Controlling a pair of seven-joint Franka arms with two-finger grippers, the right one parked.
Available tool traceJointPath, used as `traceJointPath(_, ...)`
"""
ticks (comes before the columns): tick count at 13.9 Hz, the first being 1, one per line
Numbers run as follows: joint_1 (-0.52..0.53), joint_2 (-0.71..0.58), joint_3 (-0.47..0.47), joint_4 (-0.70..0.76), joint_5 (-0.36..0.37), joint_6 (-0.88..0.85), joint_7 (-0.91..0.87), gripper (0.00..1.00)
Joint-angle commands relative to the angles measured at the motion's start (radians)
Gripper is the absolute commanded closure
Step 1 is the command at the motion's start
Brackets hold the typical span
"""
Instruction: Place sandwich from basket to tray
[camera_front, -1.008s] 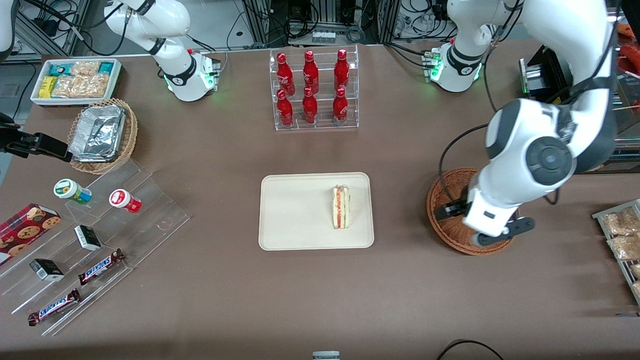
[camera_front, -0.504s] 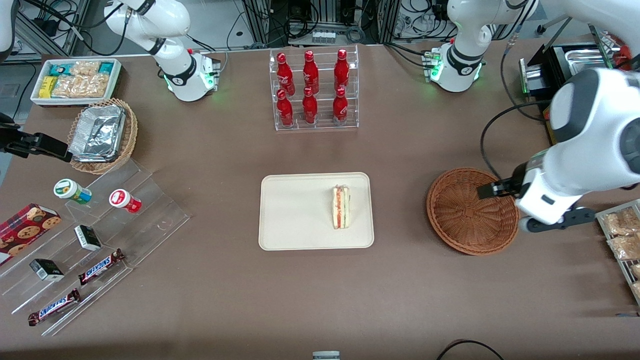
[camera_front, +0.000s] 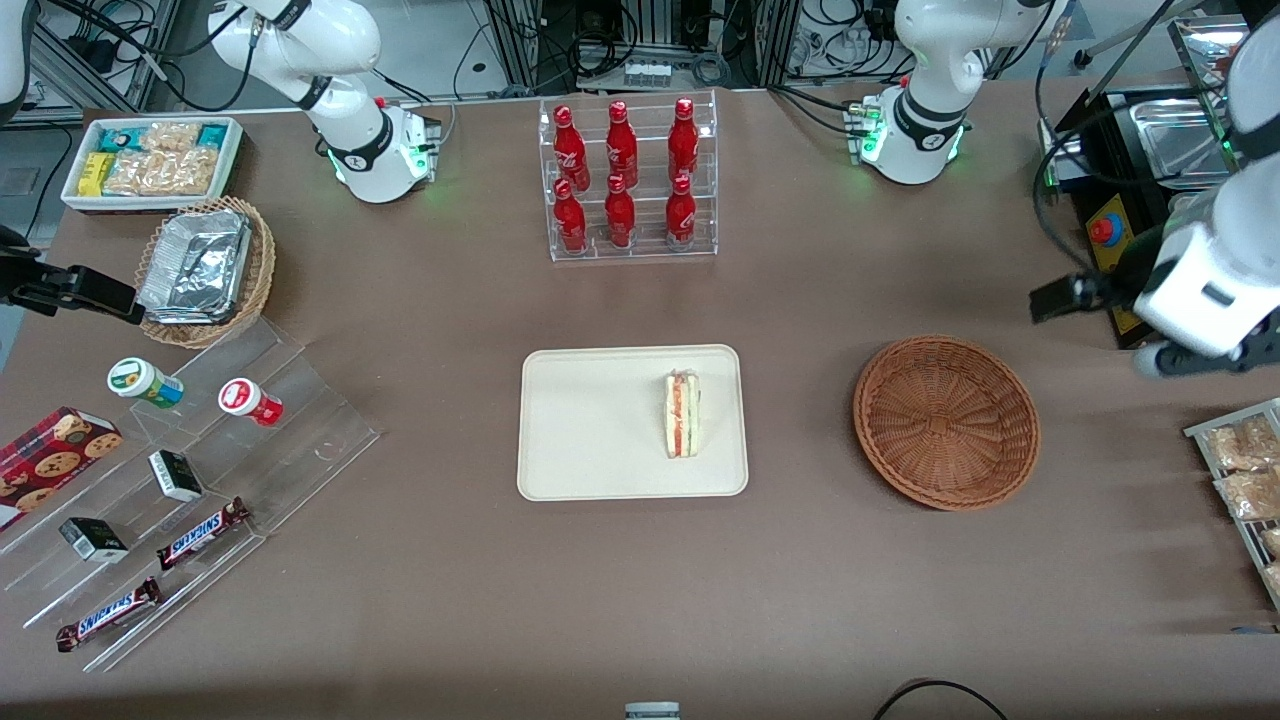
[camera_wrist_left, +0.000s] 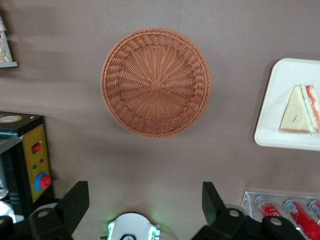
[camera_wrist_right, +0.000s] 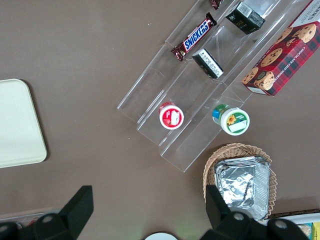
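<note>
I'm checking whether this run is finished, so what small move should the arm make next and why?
Probably none beyond parking: the sandwich lies on the tray, the basket is empty, and the open gripper holds nothing, high over the table, farther from the front camera than the basket. Likely just retreat and stop.

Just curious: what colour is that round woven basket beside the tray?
The basket is reddish-brown wicker, empty, seen best in the left wrist view.

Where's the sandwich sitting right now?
The sandwich lies on the tray, at the end nearer the basket, which holds nothing. The gripper is open, raised, away from both.
</note>
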Motion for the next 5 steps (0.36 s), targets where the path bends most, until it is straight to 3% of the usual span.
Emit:
traceJointPath(1,0.026,-0.056,0.008,-0.054,-0.020,-0.019,0.090,0.00)
traceJointPath(5,0.017,-0.068,0.095,-0.097,-0.025,-0.020,0.181,0.00)
